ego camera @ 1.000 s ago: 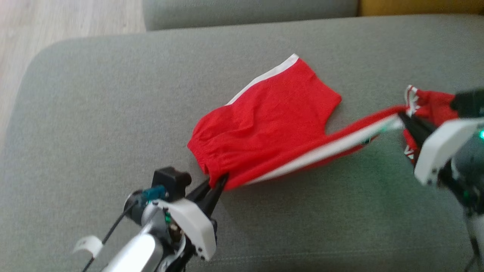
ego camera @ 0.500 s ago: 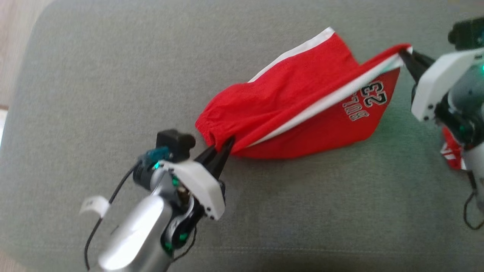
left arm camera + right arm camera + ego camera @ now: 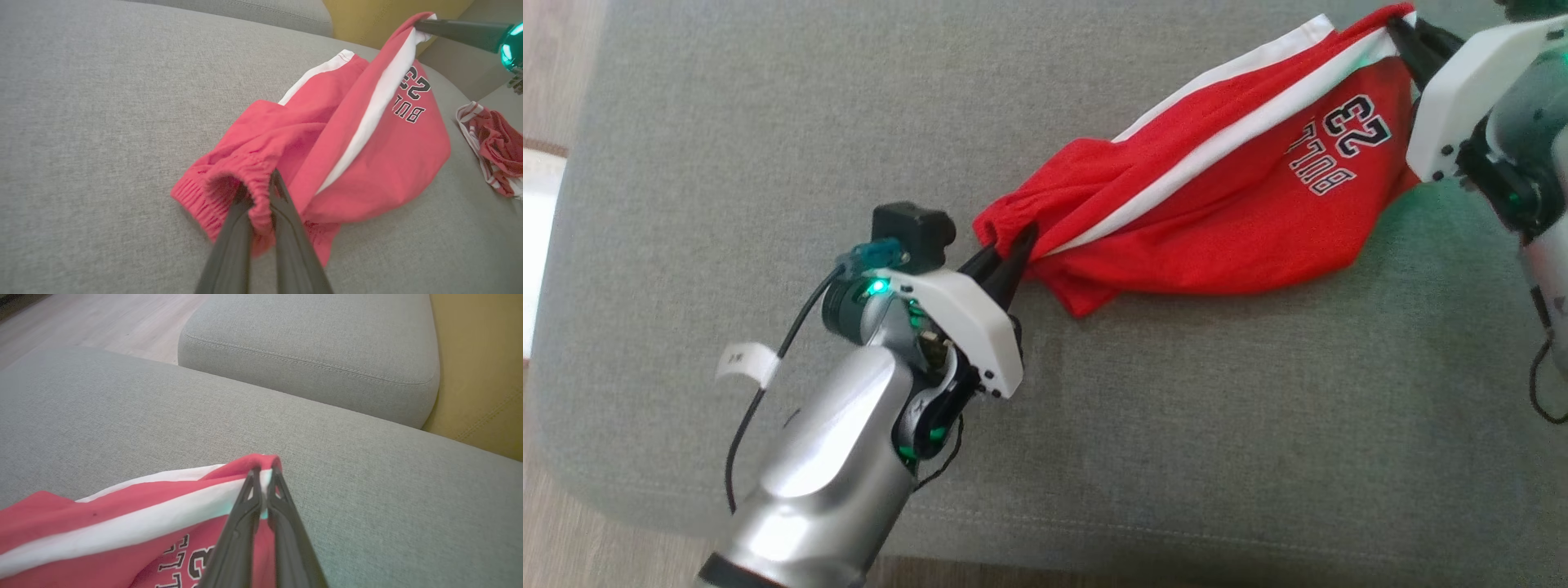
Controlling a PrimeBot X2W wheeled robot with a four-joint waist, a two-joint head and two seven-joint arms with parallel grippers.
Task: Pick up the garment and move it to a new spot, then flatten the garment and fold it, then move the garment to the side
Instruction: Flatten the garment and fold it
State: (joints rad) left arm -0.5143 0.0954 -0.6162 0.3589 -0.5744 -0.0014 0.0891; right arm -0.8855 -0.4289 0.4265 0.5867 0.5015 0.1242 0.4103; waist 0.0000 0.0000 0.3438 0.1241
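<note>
The garment [image 3: 1217, 212] is a pair of red shorts with white side stripes and a "23" print, stretched across the grey sofa cushion [image 3: 768, 122]. My left gripper [image 3: 1017, 245] is shut on its gathered waistband, seen close in the left wrist view as the garment [image 3: 367, 147] pinched by the left gripper [image 3: 261, 188]. My right gripper [image 3: 1401, 24] is shut on a hem corner at the upper right and holds that corner above the cushion. In the right wrist view the right gripper [image 3: 263, 473] pinches the garment [image 3: 122, 526] at its red and white edge.
A second red and white cloth [image 3: 496, 151] lies crumpled on the cushion to the right. A further grey cushion [image 3: 310, 351] and a yellow one [image 3: 478, 375] stand behind. Wooden floor [image 3: 556, 73] borders the sofa on the left.
Both grippers, still shut on the garment, have carried it up and to the right in the head view, turning the printed side into view. The head camera has also shifted.
</note>
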